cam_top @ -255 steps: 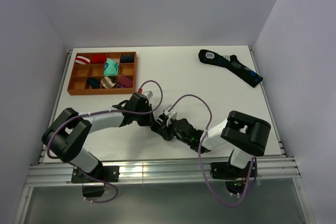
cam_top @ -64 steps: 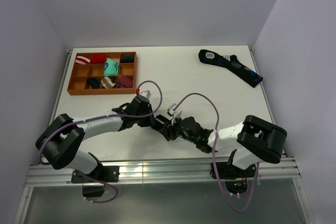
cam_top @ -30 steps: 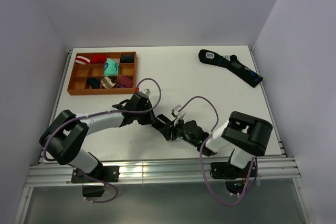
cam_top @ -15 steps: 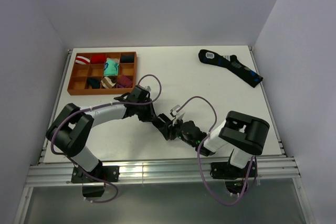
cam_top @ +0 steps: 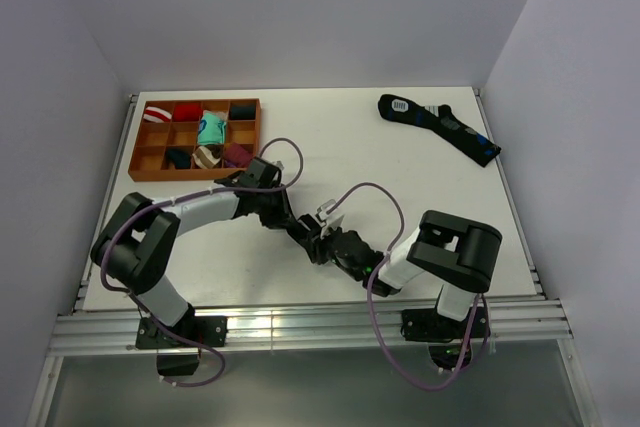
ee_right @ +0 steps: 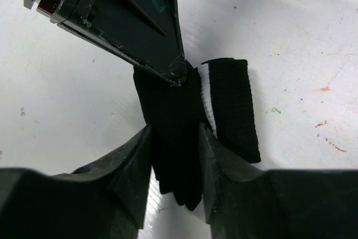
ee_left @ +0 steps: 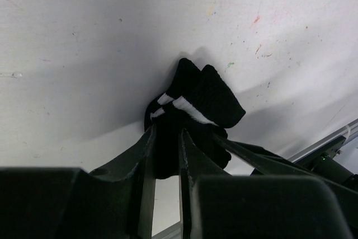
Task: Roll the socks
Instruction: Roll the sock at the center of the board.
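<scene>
Black sock with two white stripes lay scrunched up on the white table, near the front, right between the two arms. The left gripper was almost shut and pinched one end of the sock, likely to hold it in place. The right gripper was about half open. It had a finger on each side of the thick folded part and squeezed it, likely so it could turn the sock into a roll. The table had tiny paint dots on it. At the back left sat a wooden tray of little rolled socks. A long dark sock lay far off at the back right. Plain pale walls stood all around.
</scene>
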Controlling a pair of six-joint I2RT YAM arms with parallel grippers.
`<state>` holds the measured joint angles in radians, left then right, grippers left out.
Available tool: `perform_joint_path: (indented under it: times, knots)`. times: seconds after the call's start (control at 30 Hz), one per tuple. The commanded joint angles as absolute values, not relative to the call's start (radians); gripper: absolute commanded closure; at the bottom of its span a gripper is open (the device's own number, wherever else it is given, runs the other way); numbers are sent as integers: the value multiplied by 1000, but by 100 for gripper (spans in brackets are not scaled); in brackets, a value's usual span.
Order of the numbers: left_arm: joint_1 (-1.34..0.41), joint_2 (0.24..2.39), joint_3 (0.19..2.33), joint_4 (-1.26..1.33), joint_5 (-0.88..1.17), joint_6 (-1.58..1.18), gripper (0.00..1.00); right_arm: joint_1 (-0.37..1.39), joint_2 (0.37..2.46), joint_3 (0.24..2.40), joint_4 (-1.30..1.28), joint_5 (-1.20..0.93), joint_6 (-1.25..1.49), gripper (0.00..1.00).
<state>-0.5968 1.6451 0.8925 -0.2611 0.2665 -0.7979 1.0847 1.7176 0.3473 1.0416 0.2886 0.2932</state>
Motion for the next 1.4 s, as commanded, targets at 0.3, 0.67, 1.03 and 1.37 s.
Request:
perform_joint_path:
  times: [0.3, 0.67, 1.03, 1.37]
  knots:
    - [-588, 1539, 807, -204, 312, -853, 98, 1088, 1792, 362, 736, 163, 350, 77]
    - [-589, 1297, 588, -58, 180, -976, 87, 994, 1772, 385, 655, -66, 468, 77]
    - [-629, 1158, 439, 104, 17, -1040, 67, 927, 1790, 416, 515, -247, 563, 78]
    - [-684, 1037, 322, 250, -87, -1058, 61, 853, 1830, 433, 440, -360, 626, 78]
